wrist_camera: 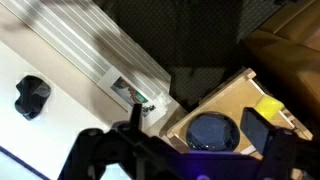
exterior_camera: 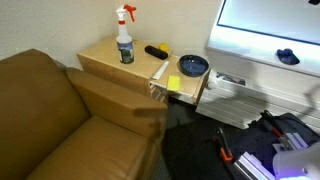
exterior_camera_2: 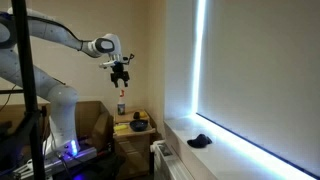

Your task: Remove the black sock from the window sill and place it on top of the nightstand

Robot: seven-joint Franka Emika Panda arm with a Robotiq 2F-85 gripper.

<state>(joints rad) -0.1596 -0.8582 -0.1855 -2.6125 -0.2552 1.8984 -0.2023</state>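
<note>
The black sock (exterior_camera: 288,57) lies crumpled on the white window sill (exterior_camera: 250,50). It also shows in an exterior view (exterior_camera_2: 200,140) and at the left of the wrist view (wrist_camera: 32,97). The wooden nightstand (exterior_camera: 105,55) stands beside the sill, also in an exterior view (exterior_camera_2: 128,137). My gripper (exterior_camera_2: 120,80) hangs high in the air above the nightstand, far from the sock. In the wrist view the gripper (wrist_camera: 195,122) is open and empty, its fingers either side of a blue bowl below.
On the nightstand stand a spray bottle (exterior_camera: 125,40), a small black object (exterior_camera: 157,50), a dark blue bowl (exterior_camera: 193,66) and a yellow sponge (exterior_camera: 174,83). A brown couch (exterior_camera: 50,120) is beside it. A white radiator (wrist_camera: 110,50) runs under the sill.
</note>
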